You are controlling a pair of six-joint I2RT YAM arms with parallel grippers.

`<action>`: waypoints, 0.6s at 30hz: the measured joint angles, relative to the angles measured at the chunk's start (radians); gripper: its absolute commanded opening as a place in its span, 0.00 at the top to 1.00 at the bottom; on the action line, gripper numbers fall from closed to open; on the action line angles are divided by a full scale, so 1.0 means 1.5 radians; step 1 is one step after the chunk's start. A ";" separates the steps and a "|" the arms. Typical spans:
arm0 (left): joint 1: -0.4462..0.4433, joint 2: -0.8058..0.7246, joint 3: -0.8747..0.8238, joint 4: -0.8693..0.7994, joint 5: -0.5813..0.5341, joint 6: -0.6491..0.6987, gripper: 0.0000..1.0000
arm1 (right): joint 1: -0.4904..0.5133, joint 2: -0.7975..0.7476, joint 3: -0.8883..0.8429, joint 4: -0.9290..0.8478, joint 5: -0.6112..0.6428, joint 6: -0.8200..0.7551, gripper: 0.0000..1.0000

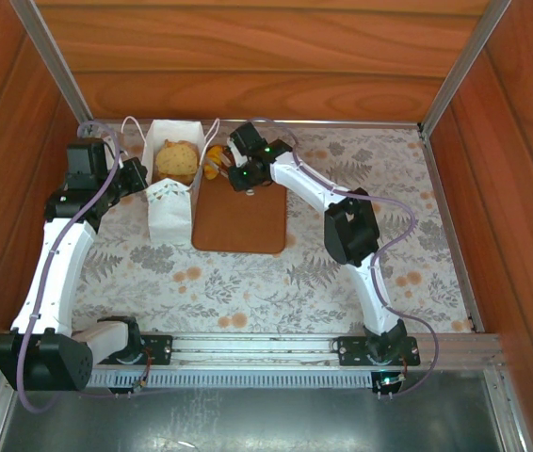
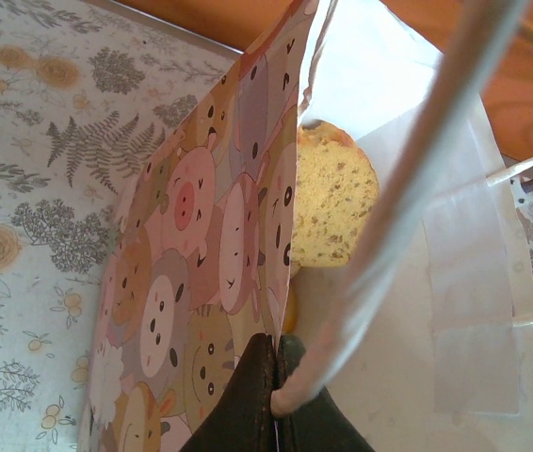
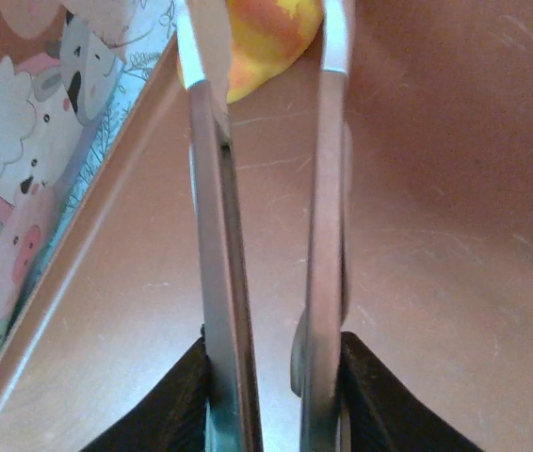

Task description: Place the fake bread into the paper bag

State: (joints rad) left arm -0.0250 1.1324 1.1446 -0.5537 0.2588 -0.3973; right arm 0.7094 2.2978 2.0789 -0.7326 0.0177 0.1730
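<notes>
My left pincer is clamped flat on the rim of the paper bag, holding its mouth open, with a seeded bread slice inside; just right of the bag, on the brown tray, a yellow croissant sits at the tips of my right pincer, jaws narrowly parted; whether they grip it I cannot tell; the bag lies to their left.
</notes>
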 measured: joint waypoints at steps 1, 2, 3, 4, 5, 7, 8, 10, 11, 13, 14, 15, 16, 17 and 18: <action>0.000 0.000 0.000 0.000 0.000 0.000 1.00 | 0.000 0.000 -0.001 -0.003 0.001 -0.002 0.82; 0.000 0.000 0.000 0.000 0.000 0.000 1.00 | 0.000 -0.004 -0.006 -0.005 0.004 -0.002 0.85; 0.000 0.000 0.000 0.000 0.000 0.000 1.00 | 0.000 -0.009 -0.014 -0.008 0.006 -0.002 0.87; 0.000 0.000 0.000 0.000 0.000 0.000 1.00 | 0.000 -0.018 -0.025 -0.010 0.007 -0.003 0.88; 0.000 0.000 0.000 0.000 0.000 0.000 1.00 | 0.000 -0.029 -0.039 -0.012 0.009 -0.004 0.90; 0.000 0.000 0.000 0.000 0.000 0.000 1.00 | 0.000 -0.060 -0.069 -0.016 0.011 -0.004 0.92; 0.000 0.000 0.000 0.000 0.000 0.000 1.00 | 0.000 -0.079 -0.084 -0.018 0.012 -0.005 0.93; 0.000 0.000 0.000 0.000 0.000 0.000 1.00 | 0.000 -0.117 -0.111 -0.021 0.016 -0.005 0.93; 0.000 0.000 0.000 0.000 0.000 0.000 1.00 | 0.000 -0.138 -0.123 -0.022 0.018 -0.005 0.94; 0.000 0.000 0.000 0.000 0.000 0.000 1.00 | -0.001 -0.181 -0.149 -0.020 0.023 -0.007 0.94; 0.000 0.000 0.000 0.000 0.000 0.000 1.00 | -0.001 -0.202 -0.161 -0.020 0.027 -0.009 0.94; 0.000 0.000 0.000 0.000 0.000 0.000 1.00 | -0.001 -0.224 -0.174 -0.019 0.031 -0.010 0.94; 0.000 0.000 0.000 0.000 0.000 0.000 1.00 | -0.001 -0.244 -0.186 -0.019 0.035 -0.012 0.94; 0.000 0.000 0.000 0.000 0.000 0.000 1.00 | -0.001 -0.265 -0.199 -0.019 0.039 -0.013 0.94; 0.000 0.000 0.000 0.000 0.000 0.000 1.00 | -0.001 -0.286 -0.210 -0.019 0.043 -0.015 0.94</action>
State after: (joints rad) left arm -0.0250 1.1324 1.1446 -0.5537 0.2588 -0.3977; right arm 0.7086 1.8694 1.7634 -0.7605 0.0826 0.1501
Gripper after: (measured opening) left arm 0.051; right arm 0.274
